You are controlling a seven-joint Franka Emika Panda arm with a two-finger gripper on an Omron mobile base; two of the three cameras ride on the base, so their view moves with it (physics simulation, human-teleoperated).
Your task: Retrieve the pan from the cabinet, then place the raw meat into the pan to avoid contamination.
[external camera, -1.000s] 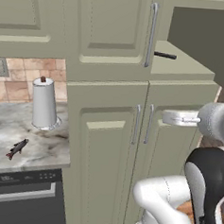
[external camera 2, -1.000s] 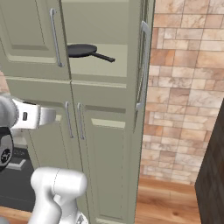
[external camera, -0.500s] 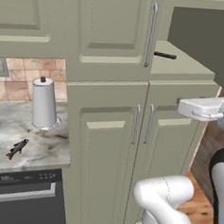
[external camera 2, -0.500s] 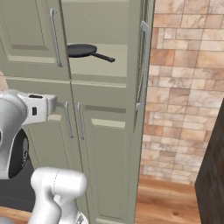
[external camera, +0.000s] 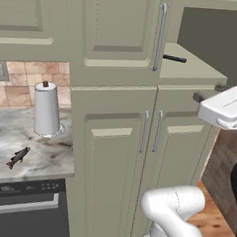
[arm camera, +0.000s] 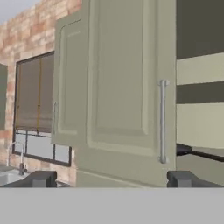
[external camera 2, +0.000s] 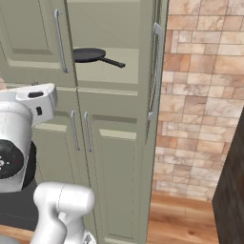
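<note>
Pan [external camera 2: 89,54], dark, round and shallow with a thin straight black handle, rests on a shelf inside the tall green cabinet [external camera 2: 114,143], its upper right door swung open. Gripper [arm camera: 112,178] holds nothing, fingers [arm camera: 183,178] spread wide. Raw meat [external camera: 18,156] lies on the counter [external camera: 47,158].

Upper right door of the tall sage-green cabinet [external camera 2: 107,157] stands open, edge-on at frame centre, its long silver bar handle [external camera 2: 155,71] visible. The dark frying pan [external camera 2: 88,54] rests on the exposed shelf at upper centre, thin handle pointing right. Lower paired doors are closed. Brick wall [external camera 2: 200,95] occupies the right.
</note>
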